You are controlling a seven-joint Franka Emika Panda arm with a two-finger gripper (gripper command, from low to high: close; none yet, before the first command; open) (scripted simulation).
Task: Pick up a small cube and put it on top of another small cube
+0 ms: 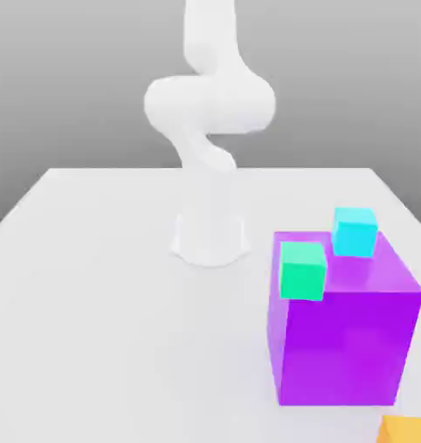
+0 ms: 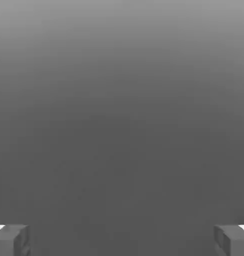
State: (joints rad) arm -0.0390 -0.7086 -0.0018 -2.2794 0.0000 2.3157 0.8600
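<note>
The white arm (image 1: 209,104) looks smooth and slightly glossy; the worktop (image 1: 92,294) is matt; the big purple cube (image 1: 343,337) has flat, even faces.

Gripper (image 2: 122,240) wide open, two grey fingertips (image 2: 11,240) far apart, nothing between them, only plain grey background ahead.

Small cyan cube (image 1: 355,232) upright on top of the large purple cube (image 1: 343,337), near its far edge. Small green cube (image 1: 302,270) on that same top, at the near corner toward the exterior view's left, apart from the cyan one. Small orange cube (image 1: 405,430) lower down, just before the purple block.
</note>
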